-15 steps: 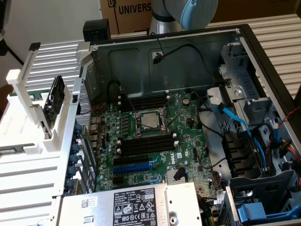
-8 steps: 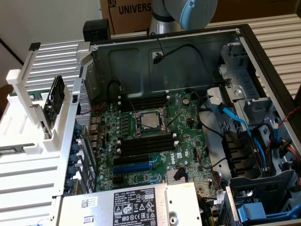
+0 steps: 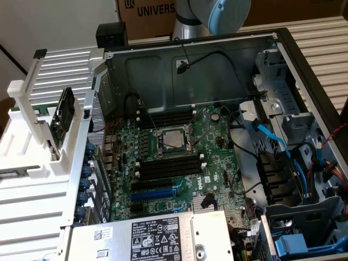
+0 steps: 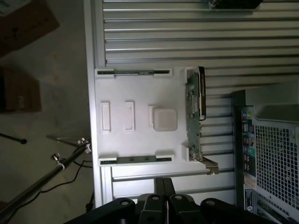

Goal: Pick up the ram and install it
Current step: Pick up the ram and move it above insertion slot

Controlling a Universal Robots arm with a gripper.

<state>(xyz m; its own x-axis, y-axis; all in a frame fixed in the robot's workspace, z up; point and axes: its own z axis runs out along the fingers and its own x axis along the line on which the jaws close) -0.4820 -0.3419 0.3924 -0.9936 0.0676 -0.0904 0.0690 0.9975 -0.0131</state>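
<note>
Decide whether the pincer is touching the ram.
Apart. The wrist view shows the pincer clear of the ram, which lies in its white holder.

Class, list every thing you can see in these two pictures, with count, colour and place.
computer case: one, grey, open, motherboard showing
memory slots: two banks, black, flanking processor
blue slot: one, blue, beside one bank
white holder: one, white, on slatted table beside case
ram: apparently two, dark green, in holder's edge slots
expansion card: one, green, upright in holder
arm: one, grey-blue, behind case
claw: one, black, near holder's ram
</note>
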